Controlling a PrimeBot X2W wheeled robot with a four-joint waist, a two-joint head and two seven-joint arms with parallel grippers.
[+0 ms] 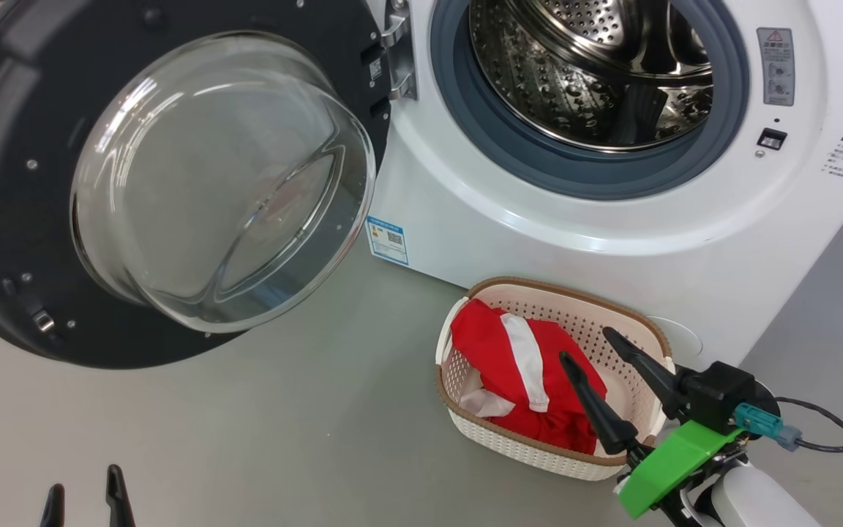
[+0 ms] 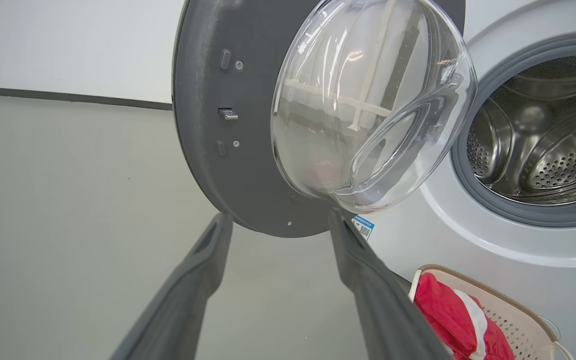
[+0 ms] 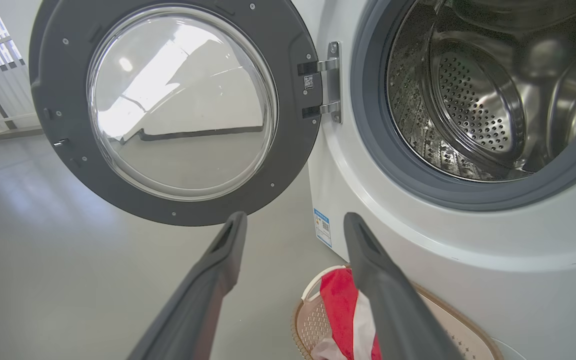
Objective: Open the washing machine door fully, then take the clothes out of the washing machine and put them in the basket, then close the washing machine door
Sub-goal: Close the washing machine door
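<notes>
"Down in the basket (image 1: 538,446), is that all the clothes (image 1: 531,366)?"

"I judge so. Red cloth lies heaped there, close against the front of the washer (image 1: 538,234), and what I see of the drum (image 1: 597,73) is bare steel. My right gripper (image 1: 586,344) hangs over the basket, fingers spread, holding nothing. My left gripper (image 1: 85,479) is low at my left, likewise spread and empty."

"So the door (image 1: 48,88) comes next. How will it handle?"

"It stands swung wide to my left on its hinge (image 1: 399,58). It looks stiff, and probably weighty with that glass bowl (image 1: 224,183). It wants a push, not a grasp. The glass looks slick and rounded, so I'd press on the dark rim (image 1: 4,219), on the side far from the hinge, where little force should turn it. My left gripper is the nearer one."
</notes>
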